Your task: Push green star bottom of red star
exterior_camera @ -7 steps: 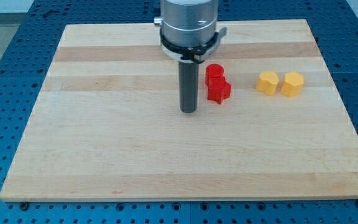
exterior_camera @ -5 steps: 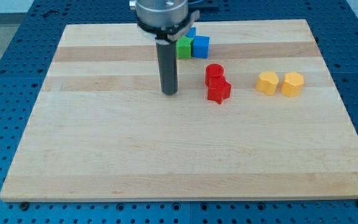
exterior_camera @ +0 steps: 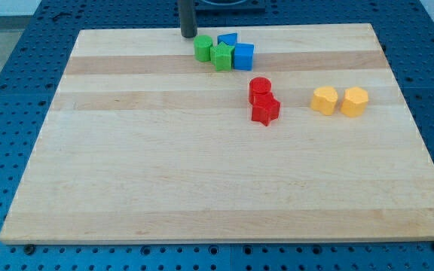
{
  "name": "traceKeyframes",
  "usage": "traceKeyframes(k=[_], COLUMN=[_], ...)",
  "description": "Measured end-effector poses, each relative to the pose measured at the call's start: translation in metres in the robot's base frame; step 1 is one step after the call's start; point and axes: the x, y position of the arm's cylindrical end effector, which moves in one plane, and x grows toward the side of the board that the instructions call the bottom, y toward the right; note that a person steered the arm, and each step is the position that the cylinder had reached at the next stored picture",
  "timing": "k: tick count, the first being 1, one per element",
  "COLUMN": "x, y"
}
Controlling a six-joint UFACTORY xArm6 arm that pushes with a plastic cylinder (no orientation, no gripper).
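Note:
The green star lies near the view's top, between a green cylinder on its left and a blue block on its right. The red star lies lower and to the right, touching a red cylinder just above it. My tip rests at the board's top edge, just up and left of the green cylinder, not touching the green star.
A second blue block sits behind the green star. Two yellow blocks lie side by side at the view's right. The wooden board sits on a blue perforated table.
My tip has moved from the board's middle, left of the red star, up and left to the top edge. The blocks hidden behind the arm now show. No block moved.

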Motion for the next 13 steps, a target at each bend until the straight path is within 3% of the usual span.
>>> traceKeyframes(k=[3, 4, 5, 7, 10, 11, 13], x=[0.002, 0.023, 0.089, 0.159, 0.162, 0.184, 0.197], y=[0.048, 0.064, 0.058, 0.052, 0.006, -0.002, 0.048])
